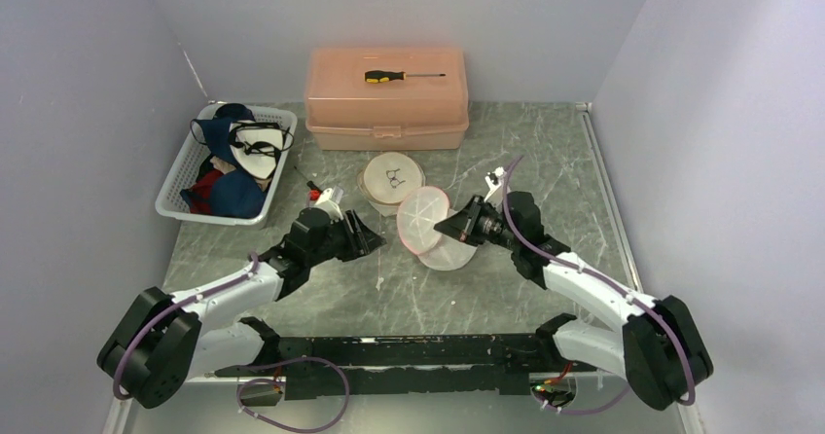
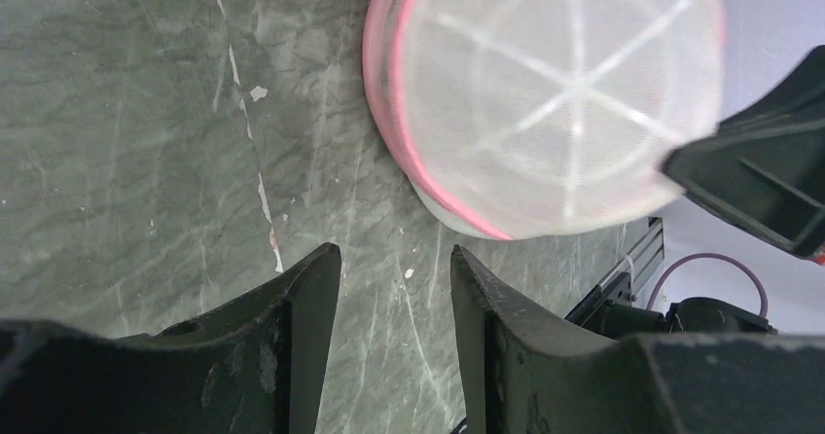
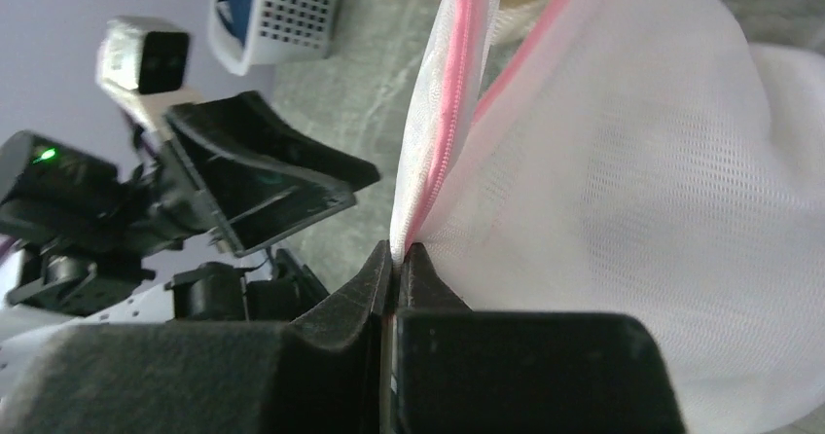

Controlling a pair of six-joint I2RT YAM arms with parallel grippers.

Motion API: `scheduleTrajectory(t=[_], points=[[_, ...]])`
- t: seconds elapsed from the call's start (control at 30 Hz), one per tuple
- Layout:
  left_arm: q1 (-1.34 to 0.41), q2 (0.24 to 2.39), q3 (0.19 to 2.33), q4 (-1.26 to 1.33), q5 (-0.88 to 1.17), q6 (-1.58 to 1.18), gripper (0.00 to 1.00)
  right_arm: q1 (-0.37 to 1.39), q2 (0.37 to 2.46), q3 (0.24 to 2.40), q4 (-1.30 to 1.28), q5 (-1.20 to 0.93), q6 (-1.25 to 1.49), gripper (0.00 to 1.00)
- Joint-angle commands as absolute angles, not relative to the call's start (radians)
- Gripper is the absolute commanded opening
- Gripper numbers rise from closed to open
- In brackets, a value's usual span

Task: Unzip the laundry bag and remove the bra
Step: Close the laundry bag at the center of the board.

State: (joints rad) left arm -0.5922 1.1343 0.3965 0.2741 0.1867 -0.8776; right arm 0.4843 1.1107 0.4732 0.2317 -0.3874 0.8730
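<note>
Seen from above, the round white mesh laundry bag with the pink zip rim [image 1: 424, 217] stands tipped up on its edge on the grey table [image 1: 545, 152]. The right gripper [image 1: 451, 228] pinches the bag's rim tight at the bag's 3 o'clock side. The left gripper [image 1: 368, 236] waits at 9 o'clock, near the bag but not touching, fingers apart and holding nothing. It looks free to reach for the zip. I cannot see the zip pull or the bra.

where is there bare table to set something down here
Bare table right of the toolbox, and the near strip in front of the laundry bag. Crowded: centre, where left gripper and right gripper flank that bag; basket fills back left.
</note>
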Motion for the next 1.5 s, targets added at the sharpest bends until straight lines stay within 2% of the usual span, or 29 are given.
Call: scheduleTrajectory(t=[0.0, 0.27, 0.43, 0.57, 0.97, 1.47], points=[[-0.588, 1.095, 0.398, 0.265, 0.174, -0.862, 0.51, 0.476, 1.053, 0.445, 0.369, -0.506, 0.838, 0.00], [-0.588, 0.901, 0.407, 0.066, 0.060, -0.857, 0.50, 0.498, 1.097, 0.445, 0.645, -0.717, 0.964, 0.00], [-0.588, 0.735, 0.416, -0.102, -0.049, -0.834, 0.51, 0.530, 1.096, 0.495, 0.643, -0.751, 0.925, 0.00], [-0.588, 0.682, 0.420, -0.154, -0.089, -0.824, 0.51, 0.523, 1.090, 0.440, 0.647, -0.739, 0.868, 0.00], [-0.587, 0.800, 0.400, -0.047, -0.010, -0.835, 0.50, 0.495, 1.136, 0.281, 0.564, -0.705, 0.808, 0.00], [-0.588, 0.868, 0.384, 0.036, 0.033, -0.834, 0.51, 0.445, 0.975, 0.157, 0.523, -0.561, 0.820, 0.00]])
